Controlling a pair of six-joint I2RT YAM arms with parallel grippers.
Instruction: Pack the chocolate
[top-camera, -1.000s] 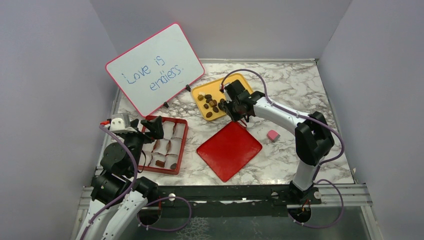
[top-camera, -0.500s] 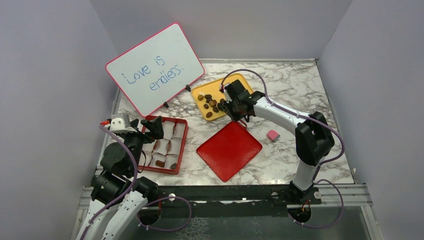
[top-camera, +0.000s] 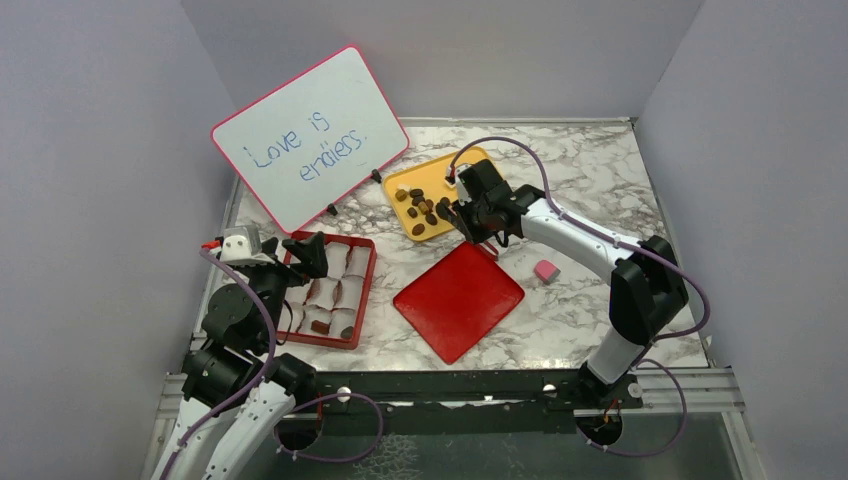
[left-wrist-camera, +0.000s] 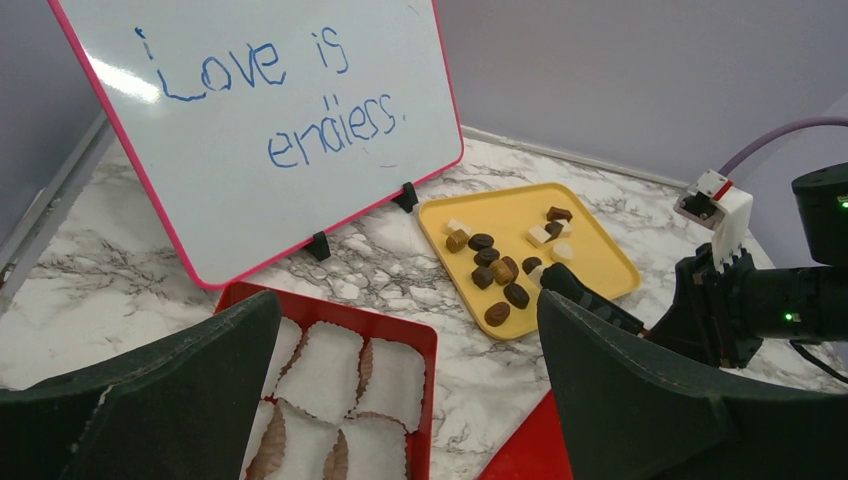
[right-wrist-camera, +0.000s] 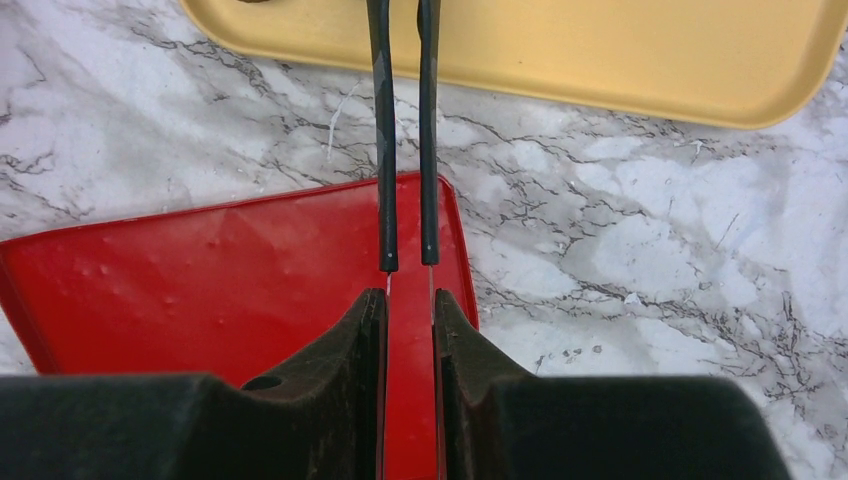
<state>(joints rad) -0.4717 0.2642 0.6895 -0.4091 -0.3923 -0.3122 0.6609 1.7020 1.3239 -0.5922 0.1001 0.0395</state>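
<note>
Top external view: the right arm is extended across the surface (top-camera: 600, 170) to the near edge of the yellow tray (left-wrist-camera: 500, 215); the left arm is held above the red box (left-wrist-camera: 330, 310).
Chocolate: most pieces (left-wrist-camera: 495, 272) are scattered loose on the yellow tray. A few dark pieces (top-camera: 320, 326) appear to be seated in the paper cups (left-wrist-camera: 325, 365) of the red box.
Right end effector (right-wrist-camera: 408, 300): pressed nearly together, pinching a pair of tweezers (right-wrist-camera: 385, 150). The prongs are set close and directed at the tray. Their tips are cut off by the frame, so it cannot be told whether a piece is gripped.
Left end effector (left-wrist-camera: 408, 310): spread fully, nothing held.
Red lid (top-camera: 458, 300): laid flat on the surface in front of the tray, to the right of the box.
Step in hand: judged to be the pick of one piece from the tray with the tweezers.
Next move: the pinch is to be confirmed, the piece lifted clear of its neighbours, carried over the lid and lowered into a vacant cup.
</note>
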